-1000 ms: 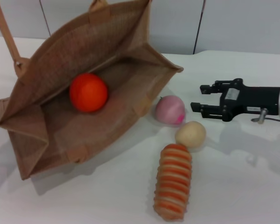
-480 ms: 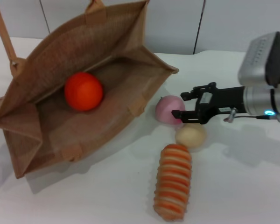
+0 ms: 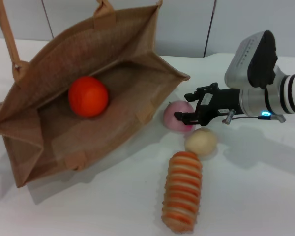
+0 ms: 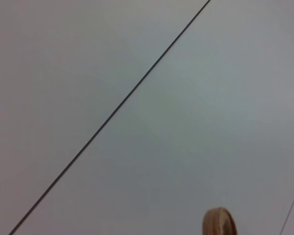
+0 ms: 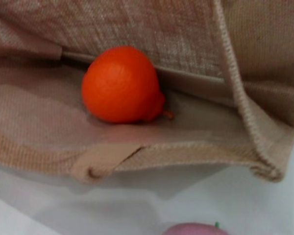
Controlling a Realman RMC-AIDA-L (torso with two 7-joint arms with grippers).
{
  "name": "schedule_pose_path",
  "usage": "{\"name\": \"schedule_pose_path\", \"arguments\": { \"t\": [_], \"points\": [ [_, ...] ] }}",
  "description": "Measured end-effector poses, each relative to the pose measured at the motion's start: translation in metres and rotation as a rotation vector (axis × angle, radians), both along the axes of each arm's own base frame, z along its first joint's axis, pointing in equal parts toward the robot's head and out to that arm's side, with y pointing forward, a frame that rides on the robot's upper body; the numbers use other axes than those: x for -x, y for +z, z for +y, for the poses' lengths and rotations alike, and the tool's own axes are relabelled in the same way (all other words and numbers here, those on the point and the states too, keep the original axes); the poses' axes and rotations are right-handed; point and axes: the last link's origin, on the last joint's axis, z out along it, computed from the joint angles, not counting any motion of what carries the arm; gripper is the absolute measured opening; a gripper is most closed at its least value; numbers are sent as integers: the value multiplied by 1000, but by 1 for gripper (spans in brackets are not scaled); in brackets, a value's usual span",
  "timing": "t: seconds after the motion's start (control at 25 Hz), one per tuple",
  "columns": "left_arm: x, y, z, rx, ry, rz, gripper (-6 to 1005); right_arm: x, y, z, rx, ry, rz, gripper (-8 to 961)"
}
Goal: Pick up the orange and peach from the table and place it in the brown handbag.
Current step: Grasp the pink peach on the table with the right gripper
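On the left of the counter [image 3: 265, 196] the brown handbag [image 3: 49, 132] lies open on its side with the orange [image 3: 88, 96] resting inside, so half the job looks done. Right of the bag's mouth sits the peach [image 3: 177, 116], on the counter. Within the last second the right pincer [image 3: 186, 105] has come leftward from well apart, and its spread fingers now reach the peach's right side, holding nothing. The right arm slants down from the right edge. The left pincer is out of sight.
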Motion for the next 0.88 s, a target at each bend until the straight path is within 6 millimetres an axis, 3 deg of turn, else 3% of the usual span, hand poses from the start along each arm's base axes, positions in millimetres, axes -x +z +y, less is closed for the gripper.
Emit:
{"name": "schedule_pose_path", "arguments": {
  "t": [0.4,0.88],
  "points": [
    [0,0,0,0,-1,2,100,-2,-5,-5,32,-16,-28,612],
    [0,0,1,2,1,3,100,-3,-6,-3,24,-51,-42,455]
  ]
}}
